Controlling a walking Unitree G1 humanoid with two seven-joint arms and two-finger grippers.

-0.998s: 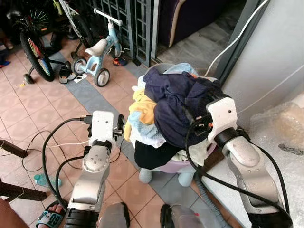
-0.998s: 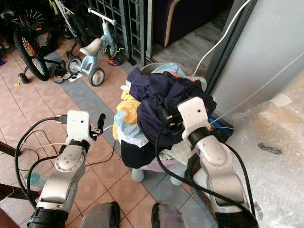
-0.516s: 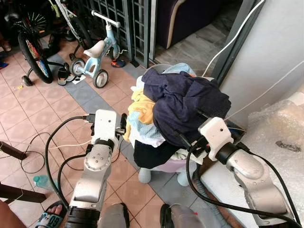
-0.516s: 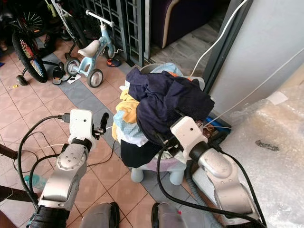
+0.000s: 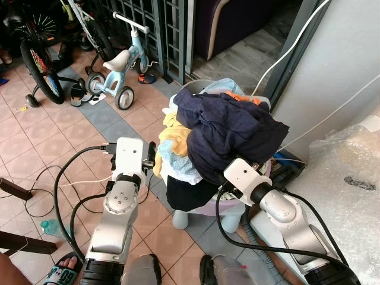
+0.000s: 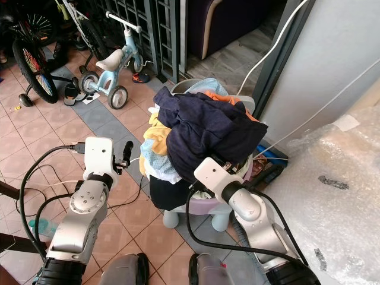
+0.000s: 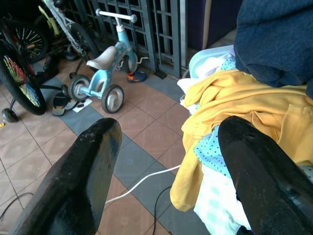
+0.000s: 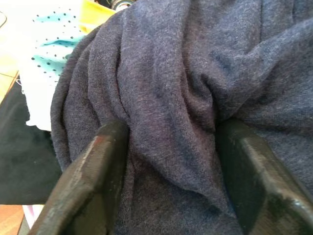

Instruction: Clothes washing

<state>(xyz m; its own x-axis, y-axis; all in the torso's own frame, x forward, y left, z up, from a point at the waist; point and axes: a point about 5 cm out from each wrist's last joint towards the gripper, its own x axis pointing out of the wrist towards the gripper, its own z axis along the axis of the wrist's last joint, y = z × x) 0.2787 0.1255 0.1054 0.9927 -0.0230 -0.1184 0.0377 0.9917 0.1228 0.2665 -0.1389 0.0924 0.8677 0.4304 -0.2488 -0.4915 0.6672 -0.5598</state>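
**Overfull laundry basket on a tiled porch**

A terracotta tiled floor (image 5: pixel 35 142) crossed by a grey strip runs back to a dark metal grille (image 5: pixel 172 29) at 12 o'clock. A pale blue balance bike (image 5: pixel 122 71) stands at 10 o'clock, with a larger bicycle wheel (image 5: pixel 38 65) beside it at the far 10 o'clock edge. A grey wall with a white cable (image 5: pixel 291 50) fills 2 o'clock, and bubble wrap (image 5: pixel 350 172) covers the surface at 3 o'clock.

At the centre stands a pale lilac laundry basket (image 5: pixel 205 205) on stubby feet, heaped well above its rim. A navy garment (image 5: pixel 231 133) crowns the heap; under it lie a yellow garment (image 7: pixel 230 105), a white cloth with teal dots (image 5: pixel 178 163) and a black piece (image 5: pixel 184 193) hanging over the 7 o'clock side.

The right gripper (image 8: pixel 171 161) is pushed into the heap at 5 o'clock, its two fingers (image 8: pixel 95 181) spread with a fold of the navy garment bunched between them. The left gripper (image 7: pixel 166 171) hovers at the 9 o'clock side of the basket, just beside the yellow garment, jaws wide apart and holding nothing. A sandalled foot (image 5: pixel 62 273) of a person shows at 7 o'clock.
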